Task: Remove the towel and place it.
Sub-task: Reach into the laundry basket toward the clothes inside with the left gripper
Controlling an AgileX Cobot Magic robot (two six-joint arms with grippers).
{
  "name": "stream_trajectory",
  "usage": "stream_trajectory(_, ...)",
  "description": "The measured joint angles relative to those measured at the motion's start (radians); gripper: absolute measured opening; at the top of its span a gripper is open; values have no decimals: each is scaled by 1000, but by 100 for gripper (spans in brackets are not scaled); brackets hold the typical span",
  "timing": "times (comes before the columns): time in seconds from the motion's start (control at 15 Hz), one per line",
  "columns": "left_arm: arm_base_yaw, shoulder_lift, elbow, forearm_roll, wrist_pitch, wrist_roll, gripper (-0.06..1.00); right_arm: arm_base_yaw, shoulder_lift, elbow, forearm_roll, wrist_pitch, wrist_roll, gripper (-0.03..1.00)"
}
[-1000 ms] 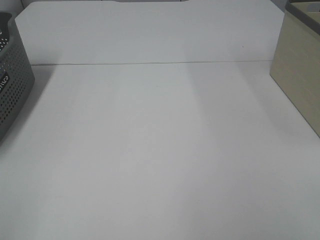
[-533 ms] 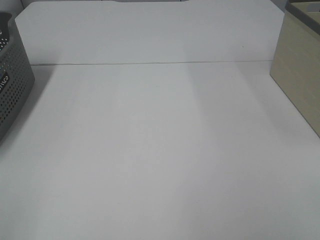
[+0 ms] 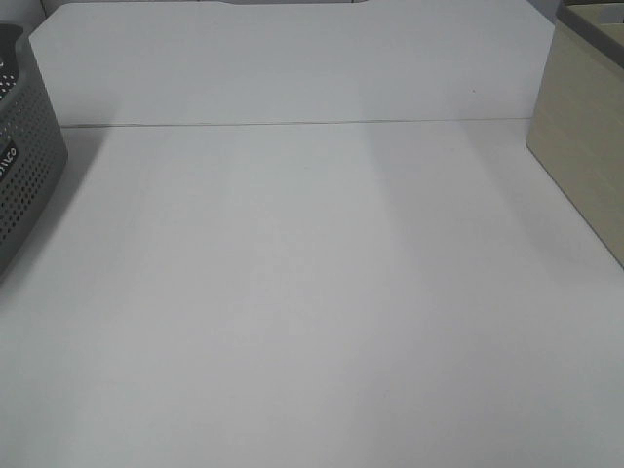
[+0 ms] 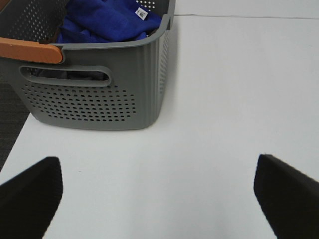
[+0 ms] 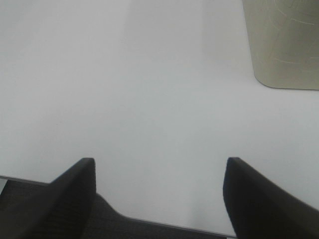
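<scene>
Nothing has moved in the last second: left gripper (image 4: pixel 157 167) and right gripper (image 5: pixel 159 164) both hang with jaws wide apart, holding nothing, and the towel (image 4: pixel 107 22) lies bunched in the grey basket (image 3: pixel 21 166) at nine o'clock on the table (image 3: pixel 312 292), so removal hasn't started.

A grey perforated plastic laundry basket (image 4: pixel 94 99) fills the upper left of the frame, standing on a plain white tabletop (image 4: pixel 224 99). A crumpled royal-blue plush towel (image 4: pixel 99 22) lies inside it, its small white tag (image 4: pixel 142 13) showing near the top edge. An orange handle (image 4: pixel 30 50) rests on the basket's near rim. In the lower corners, the left gripper's (image 4: pixel 159 194) dark fingers (image 4: pixel 30 194) stand wide apart over bare table, holding nothing.
</scene>
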Motion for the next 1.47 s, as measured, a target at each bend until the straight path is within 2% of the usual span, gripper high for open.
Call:
stream_trajectory(0.13,0,0,0,0,0,8,99,0,0,0,0,0,0,71)
stream_trajectory(0.27,0,22,-11,-24,8,83,99,0,0,0,0,0,0,71)
stream_trajectory(0.33,0,108,-50,-52,18,203,99,0,0,0,0,0,0,71)
stream_trajectory(0.6,0,498,-261,-102,129,523,99,0,0,0,0,0,0,71)
stream_trajectory(0.67,0,550,-289,-102,132,552,99,0,0,0,0,0,0,71)
stream_trajectory(0.87,0,816,-514,-97,134,724,99,0,0,0,0,0,0,71)
stream_trajectory(0.93,0,890,-585,-77,134,769,99,0,0,0,0,0,0,71)
stream_trajectory(1.0,0,1045,-714,17,133,854,99,0,0,0,0,0,0,71)
stream_trajectory(1.13,9,1168,-771,148,132,926,99,0,0,0,0,0,0,71)
stream_trajectory(1.2,42,1218,-782,185,131,938,99,0,0,0,0,0,0,71)
stream_trajectory(1.33,117,1268,-784,207,99,965,99,0,0,0,0,0,0,71)
stream_trajectory(1.47,198,1308,-784,210,-35,1016,99,0,0,0,0,0,0,71)
